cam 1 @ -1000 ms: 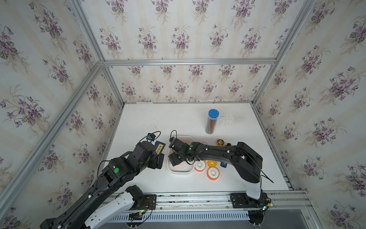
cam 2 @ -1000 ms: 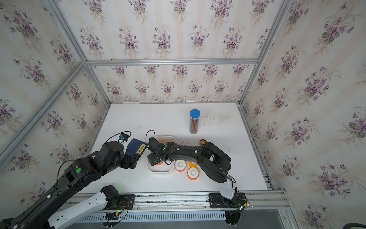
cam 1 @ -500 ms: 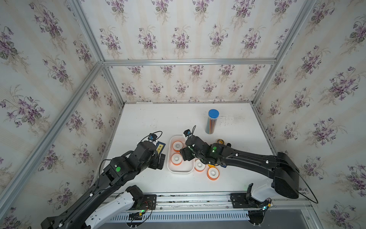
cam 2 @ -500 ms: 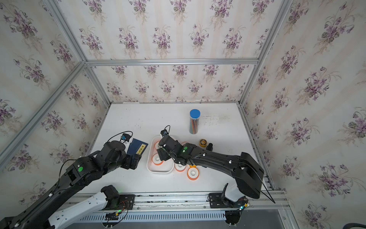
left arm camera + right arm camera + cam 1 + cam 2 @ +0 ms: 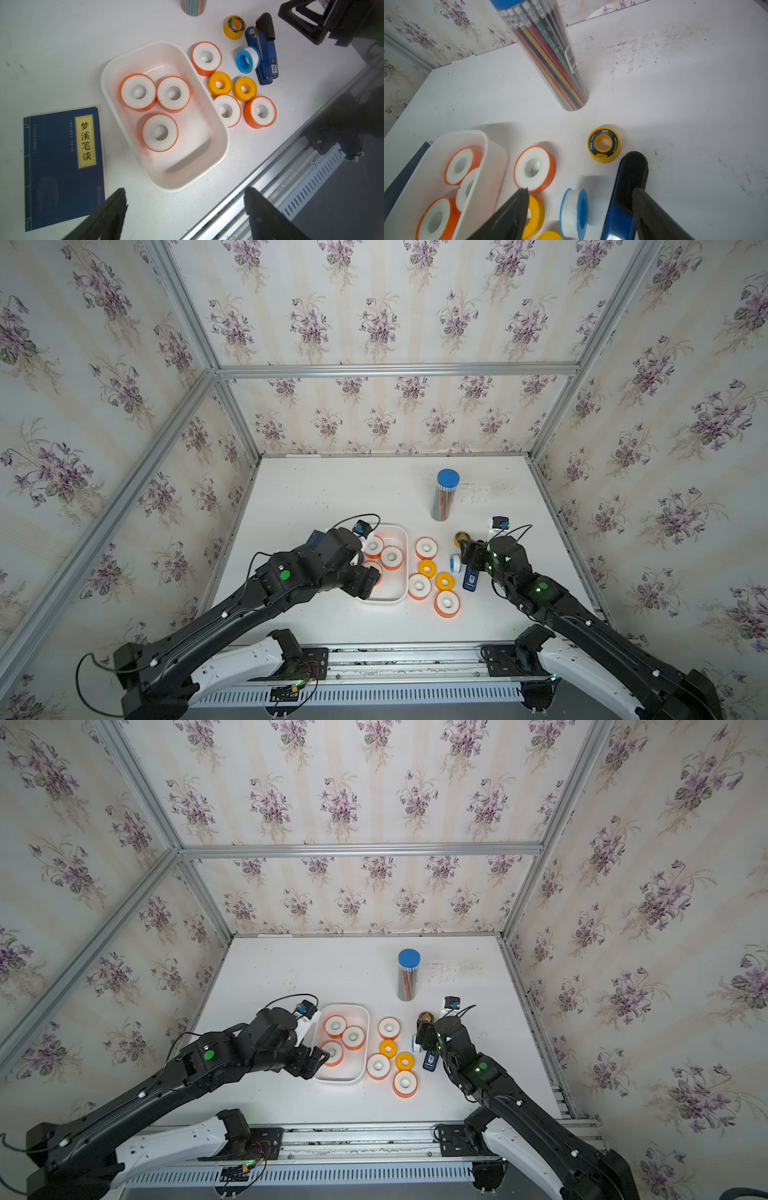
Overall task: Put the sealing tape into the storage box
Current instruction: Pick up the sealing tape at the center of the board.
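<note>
Left pincer (image 5: 185,199): fingers apart, empty, above the storage box's near edge.
Right pincer (image 5: 580,189): fingers apart, empty, by the blue-white roll (image 5: 574,214), which stands on edge.
Storage box (image 5: 225,135): smooth white plastic with rounded corners, holding three orange-rimmed rolls (image 5: 160,133) of sealing tape.
Worktop (image 5: 62,52): three more orange-rimmed rolls, two yellow rolls (image 5: 220,84) and a black-yellow roll (image 5: 234,26) beside the box.
Writing: the stapler (image 5: 268,62) reads "50"; the navy booklet (image 5: 56,166) has a yellow label, 梦溪笔谈.

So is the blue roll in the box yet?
No, the blue roll stands on edge beside the stapler, outside the box.
</note>
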